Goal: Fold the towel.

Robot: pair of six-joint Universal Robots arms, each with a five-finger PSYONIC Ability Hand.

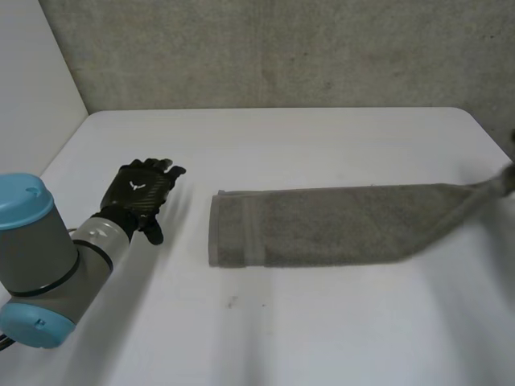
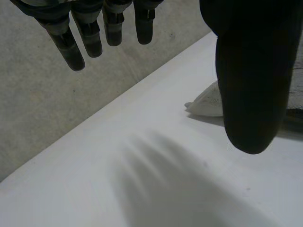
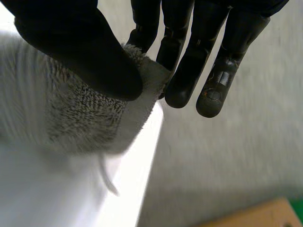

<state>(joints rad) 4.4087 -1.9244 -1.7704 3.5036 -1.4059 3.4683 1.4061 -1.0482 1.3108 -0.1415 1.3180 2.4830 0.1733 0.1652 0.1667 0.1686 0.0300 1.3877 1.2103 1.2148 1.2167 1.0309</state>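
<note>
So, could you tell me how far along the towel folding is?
Done: the grey towel lies in a long narrow strip on the table. In hand: the right hand pinches one raised end. Left: folding the strip across; the left hand is open beside it.

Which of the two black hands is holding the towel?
The right hand, pinching the towel by one end between thumb and fingers; the left hand is open, apart from it.

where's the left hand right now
In the head view, the left hand is open over the left of the table, apart from the end of the towel.
</note>
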